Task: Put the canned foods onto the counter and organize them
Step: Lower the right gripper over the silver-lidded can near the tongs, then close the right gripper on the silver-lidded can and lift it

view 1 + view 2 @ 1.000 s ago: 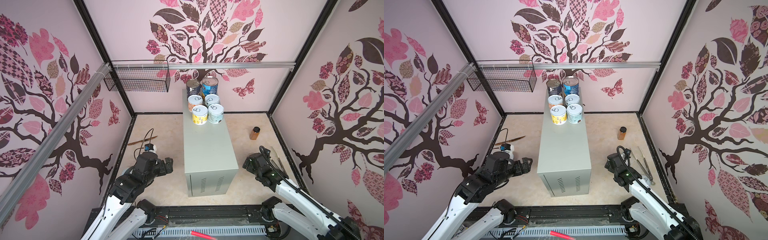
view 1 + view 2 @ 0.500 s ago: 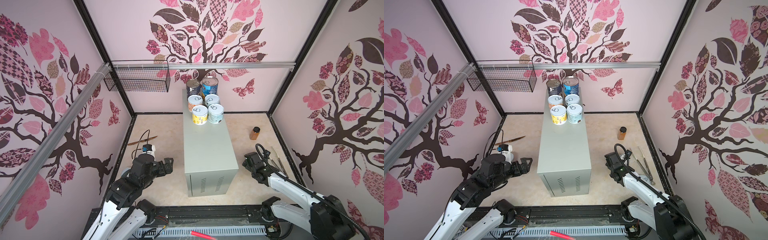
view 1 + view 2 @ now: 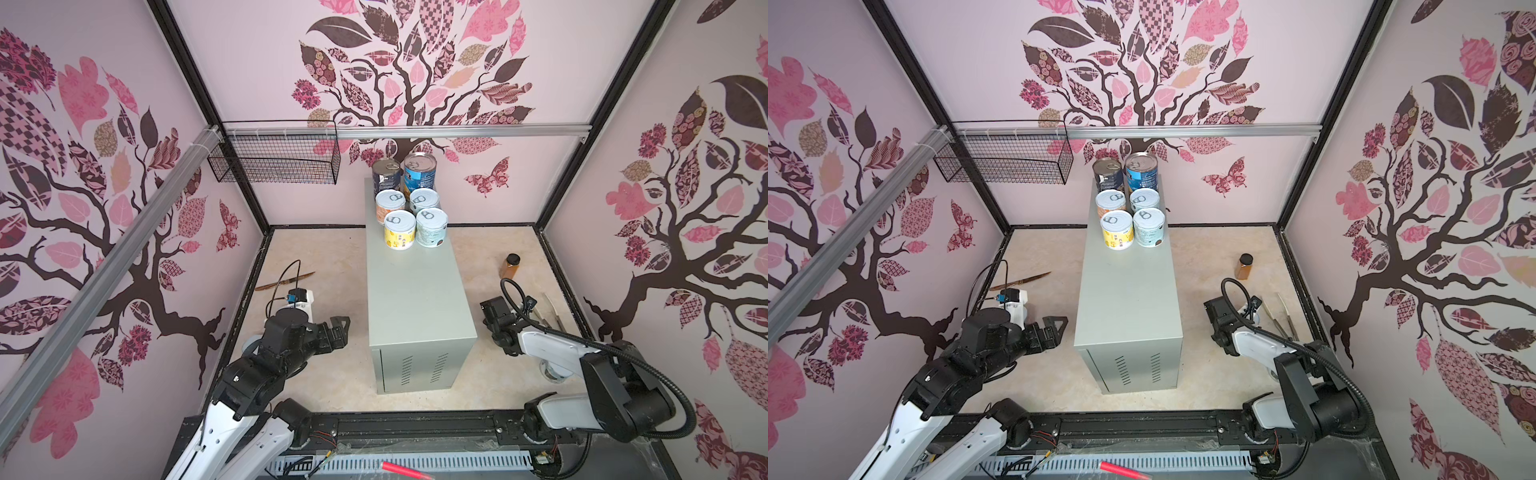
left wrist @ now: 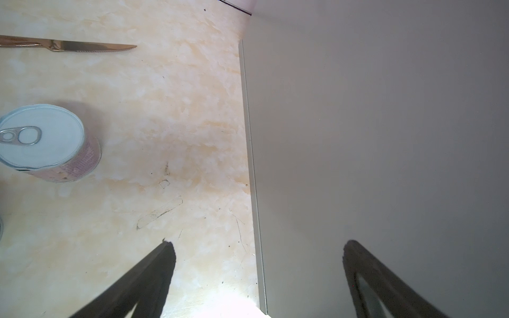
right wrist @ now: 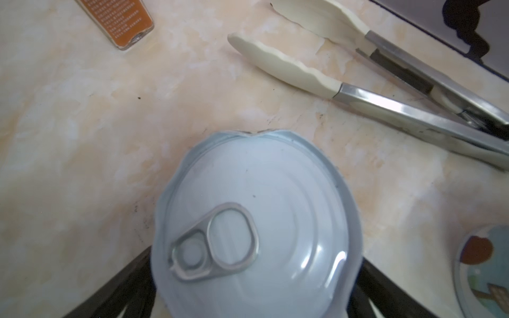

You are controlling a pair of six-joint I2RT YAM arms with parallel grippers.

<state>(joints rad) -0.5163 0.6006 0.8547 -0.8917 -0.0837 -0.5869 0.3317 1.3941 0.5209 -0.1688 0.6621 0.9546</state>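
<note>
A short white-lidded pull-tab tin (image 5: 256,209) is straddled by the released right gripper (image 5: 256,254); the left gripper (image 4: 259,243) is released, empty; the tin could be tipped by off-centre closing

Pale pink walls (image 3: 249,62) bore a tree mural; the floor (image 3: 328,257) was cream marble; a black wire basket (image 3: 274,162) hung from a rail (image 3: 457,132).

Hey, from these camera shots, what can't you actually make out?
Right wrist view: the can between the jaws of the right gripper shows only its white top, which hides its label and any finger contact.
Right wrist view: a round printed thing, cut off by the edge.
Left wrist view: a pale sliver, cut off by the edge.
Both top views: print on the cans atop the counter, too small.
</note>
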